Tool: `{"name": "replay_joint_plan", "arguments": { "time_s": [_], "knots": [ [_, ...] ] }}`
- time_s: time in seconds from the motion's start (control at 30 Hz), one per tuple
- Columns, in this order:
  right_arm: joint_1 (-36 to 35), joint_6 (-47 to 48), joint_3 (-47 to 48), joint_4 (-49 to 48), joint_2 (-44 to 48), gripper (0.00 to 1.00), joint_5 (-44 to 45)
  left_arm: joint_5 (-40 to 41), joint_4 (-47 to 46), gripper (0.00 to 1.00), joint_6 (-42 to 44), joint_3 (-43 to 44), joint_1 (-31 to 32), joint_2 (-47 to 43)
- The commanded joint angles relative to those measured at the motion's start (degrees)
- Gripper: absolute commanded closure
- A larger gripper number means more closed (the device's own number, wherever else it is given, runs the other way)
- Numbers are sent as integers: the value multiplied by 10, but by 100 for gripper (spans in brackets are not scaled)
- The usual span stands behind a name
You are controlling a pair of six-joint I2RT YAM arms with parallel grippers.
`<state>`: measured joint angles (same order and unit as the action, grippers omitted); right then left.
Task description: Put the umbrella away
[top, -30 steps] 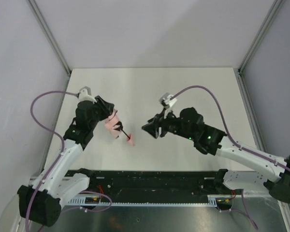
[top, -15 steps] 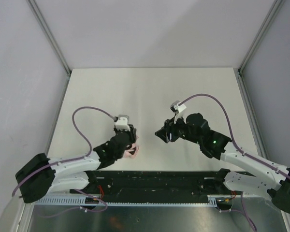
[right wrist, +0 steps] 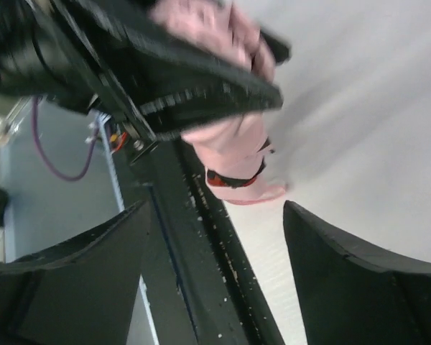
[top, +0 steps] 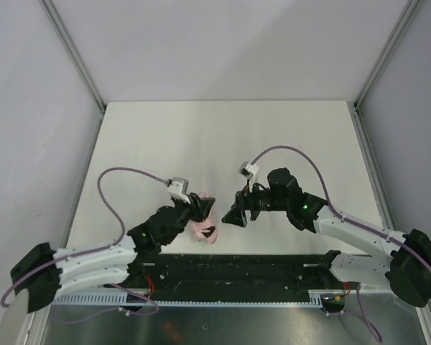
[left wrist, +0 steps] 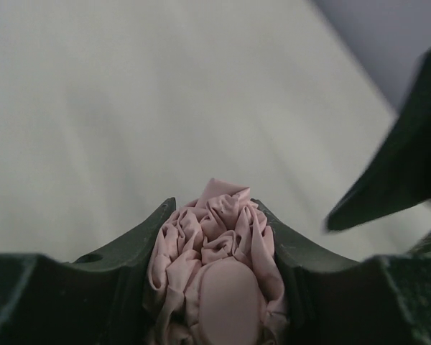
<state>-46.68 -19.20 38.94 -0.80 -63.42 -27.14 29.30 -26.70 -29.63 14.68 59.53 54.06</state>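
Observation:
The pale pink umbrella [top: 200, 228] is bunched fabric held in my left gripper [top: 202, 210] near the table's front edge. In the left wrist view the crumpled pink fabric [left wrist: 215, 251] fills the gap between both dark fingers. My right gripper [top: 237, 214] is open and empty just right of it, its fingers wide apart. In the right wrist view the umbrella's lower end [right wrist: 238, 167] with a dark and red band hangs under the left gripper, ahead of my open right gripper [right wrist: 215, 244]. The shaft and handle are hidden.
The black rail [top: 230, 266] with the arm bases runs along the table's front edge, right below both grippers. White table surface [top: 223, 136] stretches behind them to the grey back wall. Purple cables loop over each arm.
My left arm swung from the left side down to the front centre, carrying the umbrella with it. My right gripper moved down and slightly right.

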Motion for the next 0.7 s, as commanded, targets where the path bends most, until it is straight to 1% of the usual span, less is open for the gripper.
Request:
{"name": "replay_joint_plan", "arguments": {
  "time_s": [0.0,0.07,0.13,0.2,0.27,0.33,0.4,0.53,0.67],
  "knots": [
    [-16,-10,-10,-97,-13,17,-141,-220,-59,100,-20,8,-72,-116],
    [-39,-15,-11,-122,-14,12,-129,-270,-56,100,-52,9,-92,-146],
    [-55,-32,-11,-158,-18,11,-112,-302,-52,100,-81,13,-101,-162],
    [-69,-55,-11,-202,-26,10,-96,-312,-49,100,-104,18,-105,-167],
    [-85,-65,-11,-229,-33,10,-53,-316,-49,100,-124,20,-108,-165],
    [-92,-66,-11,-240,-40,10,-8,-324,-50,100,-131,22,-113,-161],
    [-93,-67,-9,-250,-49,12,15,-333,-51,100,-144,21,-124,-159],
    [-97,-56,-1,-223,-59,17,68,-362,-54,100,-165,18,-149,-162],
    [-104,-64,0,-226,-68,18,92,-372,-62,100,-182,15,-158,-163]
  ]
}}
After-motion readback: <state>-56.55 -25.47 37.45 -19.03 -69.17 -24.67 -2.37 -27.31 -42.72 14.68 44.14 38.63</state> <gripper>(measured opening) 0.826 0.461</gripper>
